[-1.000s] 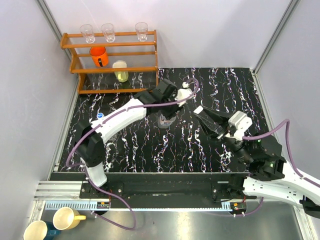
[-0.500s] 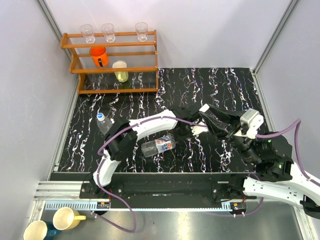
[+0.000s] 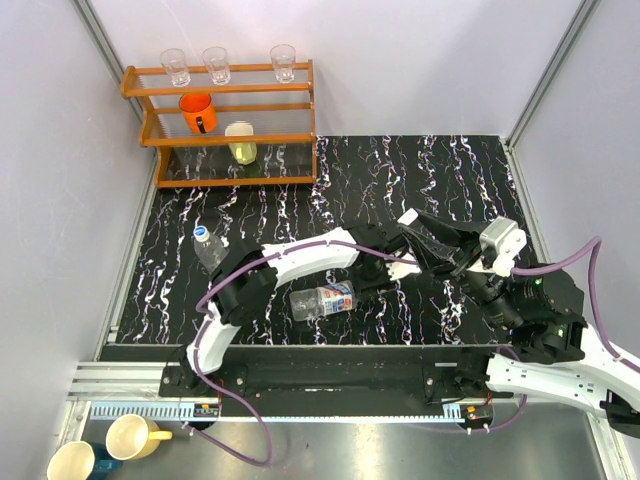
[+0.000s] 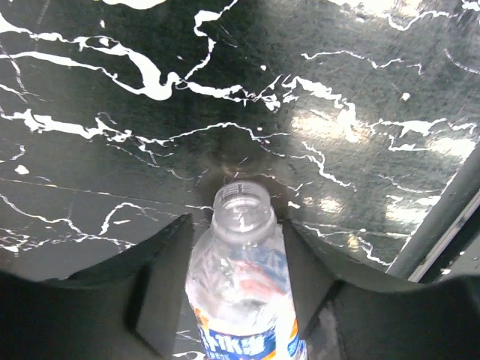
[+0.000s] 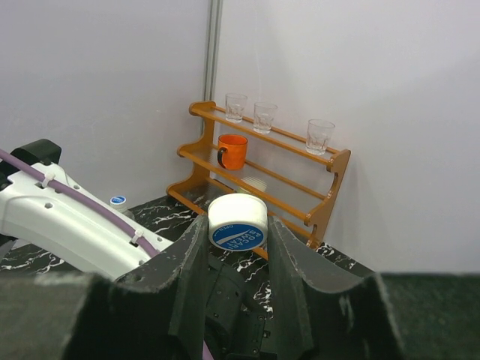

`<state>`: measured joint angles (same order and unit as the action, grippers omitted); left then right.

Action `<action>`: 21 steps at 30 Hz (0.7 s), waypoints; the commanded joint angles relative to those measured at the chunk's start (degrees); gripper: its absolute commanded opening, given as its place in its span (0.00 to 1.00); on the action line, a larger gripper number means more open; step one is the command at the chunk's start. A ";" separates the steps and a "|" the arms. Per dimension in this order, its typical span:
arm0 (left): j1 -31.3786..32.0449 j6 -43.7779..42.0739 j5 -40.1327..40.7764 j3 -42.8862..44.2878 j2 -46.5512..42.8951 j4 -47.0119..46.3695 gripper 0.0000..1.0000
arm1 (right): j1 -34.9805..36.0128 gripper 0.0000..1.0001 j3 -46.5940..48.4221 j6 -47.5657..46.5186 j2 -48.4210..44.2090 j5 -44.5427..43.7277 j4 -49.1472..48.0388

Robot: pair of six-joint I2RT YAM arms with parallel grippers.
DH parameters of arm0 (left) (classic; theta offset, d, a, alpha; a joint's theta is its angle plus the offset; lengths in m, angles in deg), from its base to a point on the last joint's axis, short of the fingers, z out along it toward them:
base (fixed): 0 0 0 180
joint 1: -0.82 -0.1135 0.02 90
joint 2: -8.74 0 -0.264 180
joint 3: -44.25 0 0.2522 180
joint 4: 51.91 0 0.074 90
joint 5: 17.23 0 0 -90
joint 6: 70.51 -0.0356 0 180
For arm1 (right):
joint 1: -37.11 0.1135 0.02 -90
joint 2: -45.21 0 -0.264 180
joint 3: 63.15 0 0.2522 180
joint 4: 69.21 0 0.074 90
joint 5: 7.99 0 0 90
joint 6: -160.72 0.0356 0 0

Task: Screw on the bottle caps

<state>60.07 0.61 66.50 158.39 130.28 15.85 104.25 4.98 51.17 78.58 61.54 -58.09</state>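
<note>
Right claw [image 5: 237, 227] is clamped on a white cap [image 5: 238, 213], held up in the air. Left claw [image 4: 236, 225] is opening around an uncapped bottle [image 4: 241, 292] at its shoulders, near the middle of the table [image 4: 337, 75]. The step in hand looks like letting go of the bottle laid on the table, to grasp it anew. Next, the cap must meet the open neck squarely, then turn. The cap's blue face and the bottle's blue and orange label carry white lettering, unreadable. A second bottle [image 3: 207, 246], capped, sits at left.

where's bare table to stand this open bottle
Widest bare patch: black marbled tabletop between the orange wooden rack and right wall. Crowded at centre: left gripper opening around the clear uncapped plastic bottle, right gripper with a white round cap close by.
</note>
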 commanded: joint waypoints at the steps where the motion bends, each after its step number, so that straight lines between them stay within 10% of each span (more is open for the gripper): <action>1: 0.35 0.86 -0.77 -1.67 -4.90 -3.72 0.61 | 0.45 0.25 1.62 1.09 -0.05 -1.50 0.26; 11: 0.43 0.94 1.34 -5.28 -9.38 -5.92 0.99 | 0.45 0.25 2.58 1.36 0.56 -1.50 1.31; 21: 0.26 4.28 6.00 -9.85 -21.77 -2.78 0.99 | 0.45 0.26 3.64 1.62 0.21 -1.86 2.28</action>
<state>60.39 2.30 69.46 149.43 115.42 11.52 104.25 5.88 52.13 78.82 61.46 -55.59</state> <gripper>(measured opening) 0.987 0.383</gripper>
